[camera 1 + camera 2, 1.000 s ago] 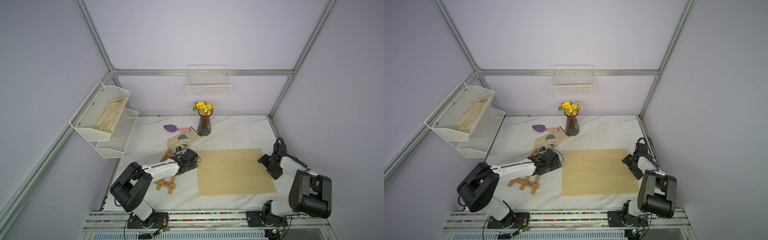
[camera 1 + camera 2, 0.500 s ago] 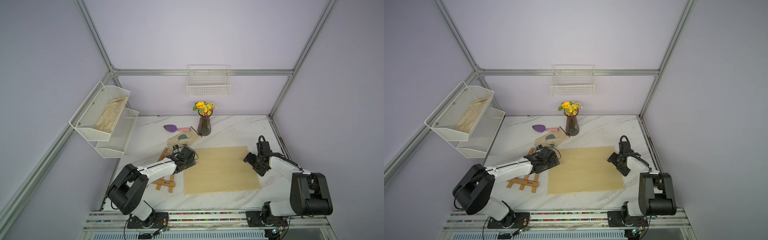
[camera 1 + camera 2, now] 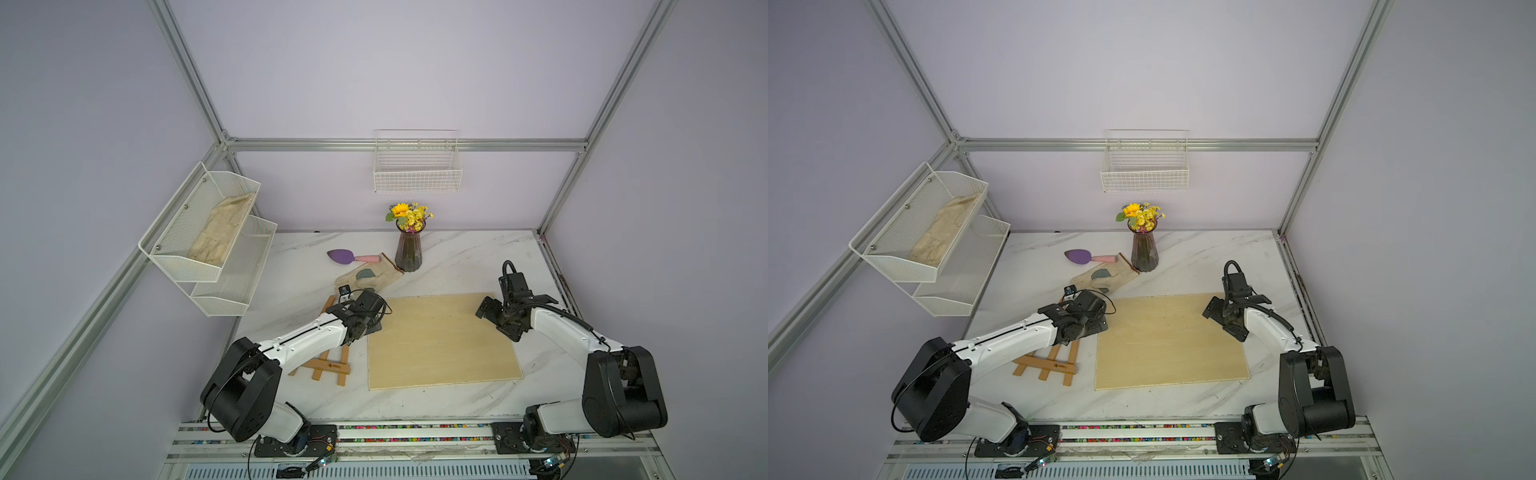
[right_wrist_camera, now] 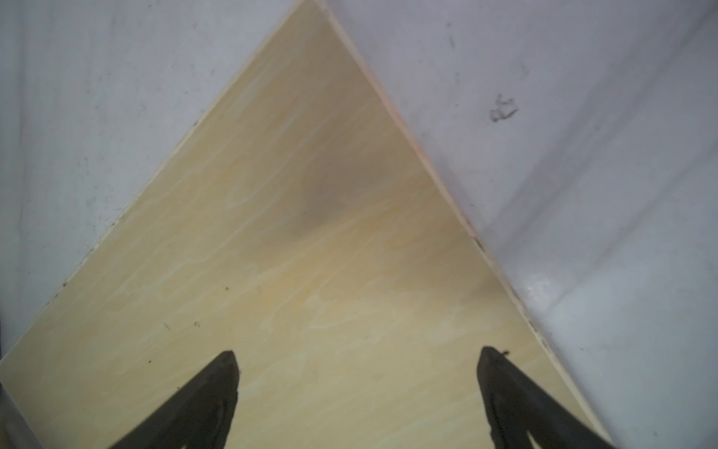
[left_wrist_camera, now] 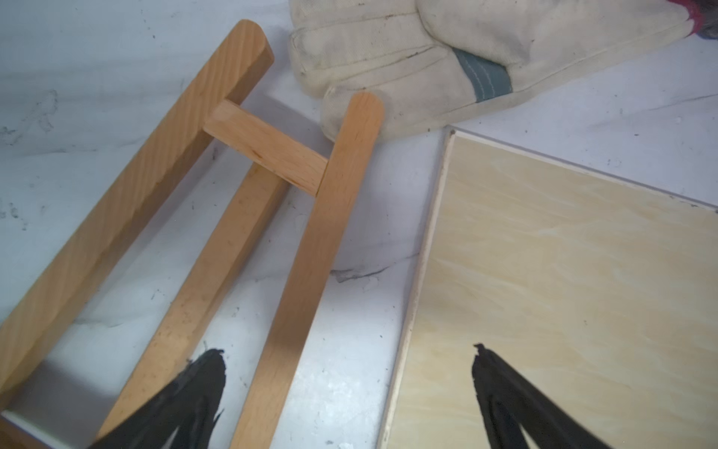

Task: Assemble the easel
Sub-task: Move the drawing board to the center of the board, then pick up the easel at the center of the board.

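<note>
While the easel (image 3: pixel 328 365) lies flat on the table (image 3: pixel 457 257) beside the plywood board (image 3: pixel 440 340) — my left hand (image 5: pixel 348 352) spread above its legs, my right hand (image 4: pixel 357 352) spread over the board's corner — I judge assembly not yet begun.

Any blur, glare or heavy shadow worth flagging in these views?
Both top views: evenly lit and sharp, only faint shadows on the white marble table. Left wrist view: the orange-brown wooden slat easel is crisp, casting soft shadows. Right wrist view: softer overall, a dark shadow patch on the pale plywood board, mild glare on the table beside it.
</note>
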You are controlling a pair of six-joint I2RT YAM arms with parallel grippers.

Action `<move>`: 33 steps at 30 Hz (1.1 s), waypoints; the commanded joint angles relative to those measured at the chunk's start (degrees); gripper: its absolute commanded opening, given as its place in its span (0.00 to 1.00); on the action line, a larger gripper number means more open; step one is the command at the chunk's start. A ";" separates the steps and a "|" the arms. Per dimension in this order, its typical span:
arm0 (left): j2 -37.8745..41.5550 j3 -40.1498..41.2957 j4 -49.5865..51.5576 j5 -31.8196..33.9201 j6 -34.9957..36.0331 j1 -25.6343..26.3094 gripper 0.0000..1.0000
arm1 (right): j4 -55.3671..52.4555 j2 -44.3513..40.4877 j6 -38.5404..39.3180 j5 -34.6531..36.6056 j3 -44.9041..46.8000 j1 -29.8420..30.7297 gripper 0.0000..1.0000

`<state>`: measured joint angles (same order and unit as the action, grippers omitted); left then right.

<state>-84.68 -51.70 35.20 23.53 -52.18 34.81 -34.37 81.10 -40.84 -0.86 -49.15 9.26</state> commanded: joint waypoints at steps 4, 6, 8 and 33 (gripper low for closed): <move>-2.96 -2.64 0.13 -3.20 6.87 -2.91 0.96 | 1.02 -0.57 -0.12 -0.38 -2.22 7.25 0.97; -4.61 -3.17 -0.64 -3.95 9.14 -3.19 0.90 | 2.10 -0.08 0.04 -1.74 -2.36 8.33 0.97; -6.06 -3.49 -1.01 -5.08 10.30 -3.94 0.85 | 2.67 0.27 0.06 -2.11 -2.32 9.06 0.97; -7.78 -1.27 -4.20 -6.22 13.67 -6.86 0.22 | 13.18 0.25 0.05 -8.94 2.24 10.06 0.97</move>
<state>-92.90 -51.77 31.68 16.62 -38.81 28.12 -23.46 81.43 -40.82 -8.88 -47.48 18.94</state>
